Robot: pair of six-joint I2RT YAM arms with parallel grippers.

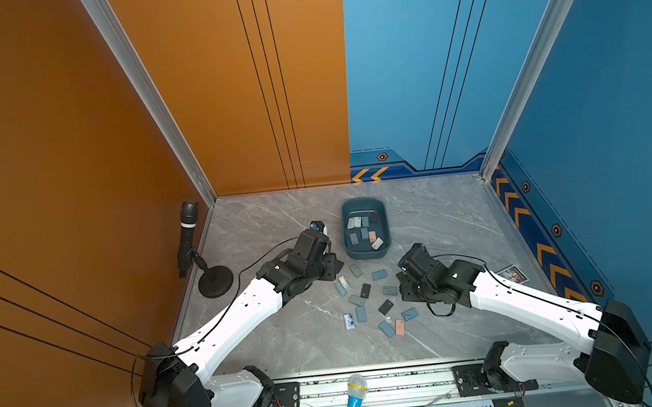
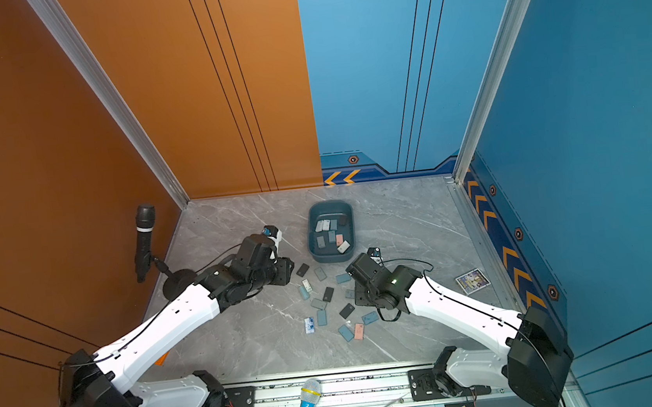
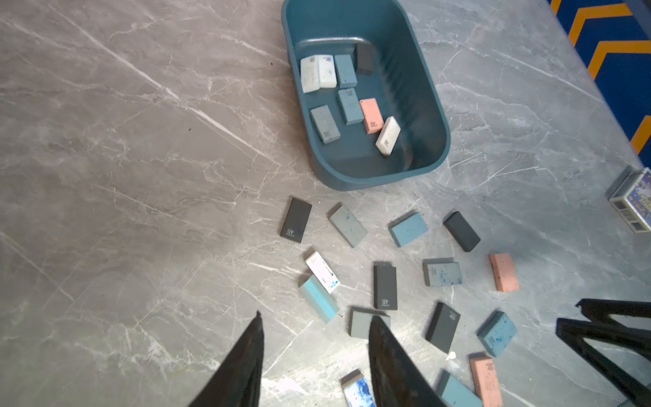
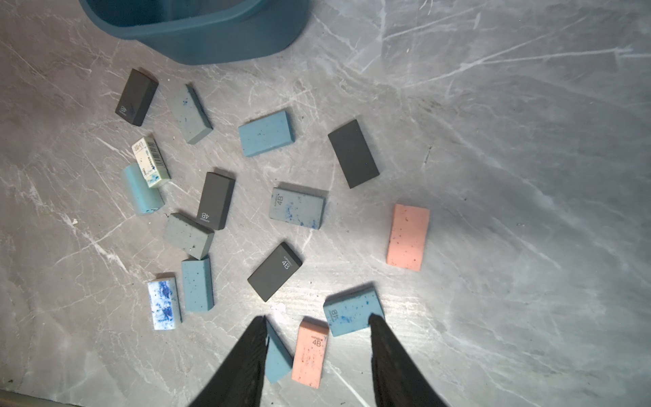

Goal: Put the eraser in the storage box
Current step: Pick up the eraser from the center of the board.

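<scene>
Lying scattered, erasers [image 4: 266, 133], near storage box [image 3: 370, 176]

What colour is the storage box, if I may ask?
Storage box: dark teal-blue, best in left wrist view.

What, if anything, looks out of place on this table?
A small printed box lies alone on the table, apart from the scattered erasers. One white eraser is heavily smeared blue.

Eight erasers [image 3: 350, 105] lie inside the storage box [image 3: 352, 179], which sits on the grey marbled bench [image 3: 123, 176]. Loose erasers [image 3: 385, 287] lie scattered on the bench just beside it, near the empty, parted jaws.
</scene>
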